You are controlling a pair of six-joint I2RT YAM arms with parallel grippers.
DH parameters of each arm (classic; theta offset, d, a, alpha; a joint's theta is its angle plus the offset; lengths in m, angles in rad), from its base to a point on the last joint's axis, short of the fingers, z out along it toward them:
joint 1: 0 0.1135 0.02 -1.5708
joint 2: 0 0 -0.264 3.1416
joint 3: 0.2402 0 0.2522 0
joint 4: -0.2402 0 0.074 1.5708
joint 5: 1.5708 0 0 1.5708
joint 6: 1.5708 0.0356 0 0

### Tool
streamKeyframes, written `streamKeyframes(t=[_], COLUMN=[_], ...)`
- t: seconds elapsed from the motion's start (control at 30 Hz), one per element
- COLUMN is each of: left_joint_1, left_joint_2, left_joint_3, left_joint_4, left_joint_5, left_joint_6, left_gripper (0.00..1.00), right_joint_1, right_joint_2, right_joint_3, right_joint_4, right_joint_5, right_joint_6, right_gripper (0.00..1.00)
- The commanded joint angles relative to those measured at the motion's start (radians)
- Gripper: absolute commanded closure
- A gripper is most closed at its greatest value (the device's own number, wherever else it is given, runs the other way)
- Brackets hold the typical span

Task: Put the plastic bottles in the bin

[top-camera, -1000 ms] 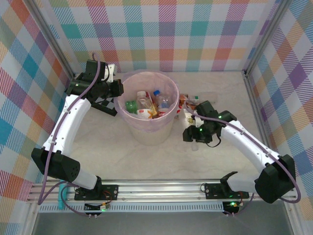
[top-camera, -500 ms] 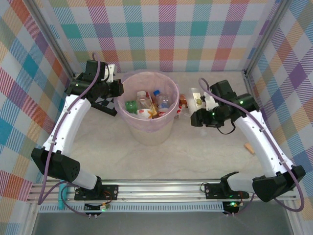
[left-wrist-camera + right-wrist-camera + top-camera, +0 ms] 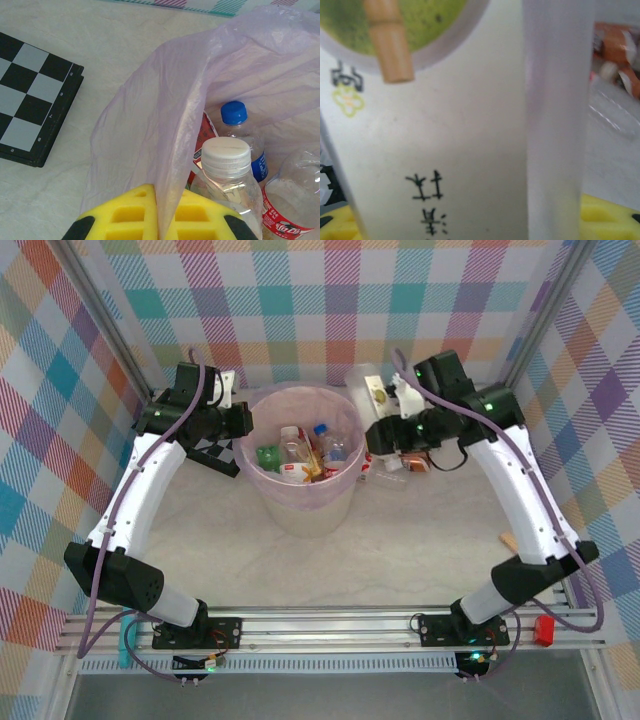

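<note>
Nearest in the top view, the arm bases are bolted at 7 and 5 o'clock. A small tan cork-like piece (image 3: 510,541) lies on the table (image 3: 400,560) at about 4 o'clock, well apart from everything else.

At the middle stands the bin (image 3: 300,512), upright and lined with the lilac bag (image 3: 165,115). Several plastic bottles lie inside it. A green bottle (image 3: 268,457) is at the bin's 9 o'clock, a red-labelled bottle (image 3: 293,473) is near the centre, and a blue-capped bottle (image 3: 322,430) is toward 1 o'clock. The left wrist camera also catches a clear white-capped bottle (image 3: 225,156) just in front of the blue-capped one.

The left gripper (image 3: 159,212) sits at the bin's rim at 9 to 10 o'clock. Its yellow pads are drawn fully together, pinching a fold of the lilac bag. The checkerboard (image 3: 214,449) lies flat on the table just beside the bin at 9 o'clock, partly under the left arm.

At the bin's 3 o'clock, a small cluster of loose bottles (image 3: 390,466) lies on the table just beside the bin, one of them with an orange label.

Farther back, at the bin's 2 o'clock, the right gripper (image 3: 392,418) has its jaws part-way apart and clamped on a white-labelled bottle (image 3: 380,392). The label carries a green picture and dark characters. In the right wrist view the yellow pads (image 3: 607,217) show at both lower corners with the bottle between them. This bottle is outside the bin, near the rim.
</note>
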Motion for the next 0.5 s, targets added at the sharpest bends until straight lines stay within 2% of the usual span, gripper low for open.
streamKeyframes(t=[0.0,0.27,0.47], left_joint_1=[-0.024,-0.044,-0.052], left_joint_2=[0.022,0.027,0.023], left_joint_3=[-0.013,-0.004,0.014], left_joint_4=[-0.044,-0.045,-0.057], left_joint_5=[0.069,0.062,0.048], left_joint_6=[-0.034,-0.042,-0.042], left_gripper=[1.00,1.00,1.00], right_joint_1=[0.049,0.167,0.207], right_joint_2=[0.081,0.282,0.372], right_joint_3=[0.127,0.352,0.357], right_joint_4=[-0.027,-0.031,-0.006], right_joint_5=[-0.006,0.006,0.064], right_joint_6=[-0.046,-0.057,-0.047], right_gripper=[0.48,0.48,0.47])
